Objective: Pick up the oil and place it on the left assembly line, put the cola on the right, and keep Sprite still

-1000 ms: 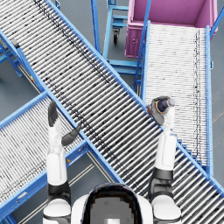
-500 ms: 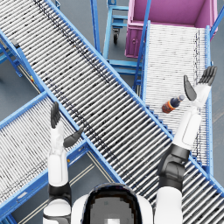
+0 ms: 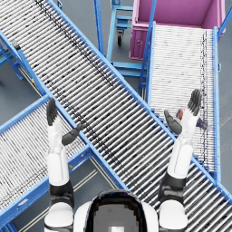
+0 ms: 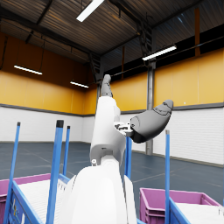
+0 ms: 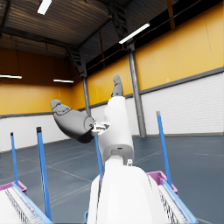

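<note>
Across the middle, a long diagonal roller line (image 3: 90, 86) with blue rails. At upper right, the right assembly line (image 3: 181, 59); at lower left, the left assembly line (image 3: 22, 154). Beyond the right line's far end, a pink bin (image 3: 181, 11).

By the left line's inner rail, the left hand (image 3: 56, 124) — upright, fingers (image 3: 51, 111) straight and together, thumb apart, holding nothing. Over the right line, the right hand (image 3: 186, 113), likewise upright, fingers (image 3: 195, 100) straight, thumb spread wide, gripping nothing.

Just behind it, the cola (image 3: 201, 123) — lying crosswise over the right line's rollers, middle hidden by the hand; cannot tell whether resting on them.
</note>
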You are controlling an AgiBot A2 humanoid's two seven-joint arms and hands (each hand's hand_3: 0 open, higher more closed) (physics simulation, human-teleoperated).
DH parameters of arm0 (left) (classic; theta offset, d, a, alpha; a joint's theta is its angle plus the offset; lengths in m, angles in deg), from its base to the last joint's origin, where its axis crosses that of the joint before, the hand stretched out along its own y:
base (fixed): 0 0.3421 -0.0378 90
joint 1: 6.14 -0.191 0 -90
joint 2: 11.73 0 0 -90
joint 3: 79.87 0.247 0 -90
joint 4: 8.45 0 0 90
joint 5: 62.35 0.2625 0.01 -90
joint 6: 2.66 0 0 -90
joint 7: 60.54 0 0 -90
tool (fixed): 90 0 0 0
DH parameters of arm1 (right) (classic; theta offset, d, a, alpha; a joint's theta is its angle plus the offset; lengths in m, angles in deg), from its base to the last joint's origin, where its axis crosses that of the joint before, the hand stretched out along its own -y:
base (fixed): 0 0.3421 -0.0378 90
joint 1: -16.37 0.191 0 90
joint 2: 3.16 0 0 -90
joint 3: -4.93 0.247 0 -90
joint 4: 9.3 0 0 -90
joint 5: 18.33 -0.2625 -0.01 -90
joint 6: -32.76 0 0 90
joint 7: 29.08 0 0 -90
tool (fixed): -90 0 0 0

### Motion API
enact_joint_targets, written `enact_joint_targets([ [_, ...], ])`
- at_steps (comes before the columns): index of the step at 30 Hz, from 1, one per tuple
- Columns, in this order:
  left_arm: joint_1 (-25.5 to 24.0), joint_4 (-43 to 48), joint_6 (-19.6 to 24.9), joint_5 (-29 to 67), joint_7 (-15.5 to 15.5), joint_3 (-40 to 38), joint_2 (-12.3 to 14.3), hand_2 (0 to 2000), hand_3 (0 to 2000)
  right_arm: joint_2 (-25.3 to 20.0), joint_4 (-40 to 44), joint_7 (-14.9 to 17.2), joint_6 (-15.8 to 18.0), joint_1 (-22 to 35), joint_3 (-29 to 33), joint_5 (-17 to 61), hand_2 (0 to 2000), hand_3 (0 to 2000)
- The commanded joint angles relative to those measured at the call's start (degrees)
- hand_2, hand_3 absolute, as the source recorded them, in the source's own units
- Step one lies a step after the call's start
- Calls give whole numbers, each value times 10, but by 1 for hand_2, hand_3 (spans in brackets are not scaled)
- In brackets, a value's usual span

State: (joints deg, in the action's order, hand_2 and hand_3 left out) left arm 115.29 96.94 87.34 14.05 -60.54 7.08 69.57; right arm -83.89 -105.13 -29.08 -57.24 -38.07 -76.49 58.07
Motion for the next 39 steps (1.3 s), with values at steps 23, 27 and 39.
enact_joint_targets([
  [23, -89, -21, -35, -115, 35, 85, -73, 0, 0, 67, -58, 35, 34, -139, -130, -115, 0, 0],
  [27, -114, -22, -44, -147, 44, 111, -93, 0, 0, 88, -63, 45, 44, -160, -160, -147, 0, 0],
  [39, -148, -25, -58, -191, 57, 146, -121, 0, 0, 115, -71, 58, 57, -189, -201, -190, 0, 0],
])
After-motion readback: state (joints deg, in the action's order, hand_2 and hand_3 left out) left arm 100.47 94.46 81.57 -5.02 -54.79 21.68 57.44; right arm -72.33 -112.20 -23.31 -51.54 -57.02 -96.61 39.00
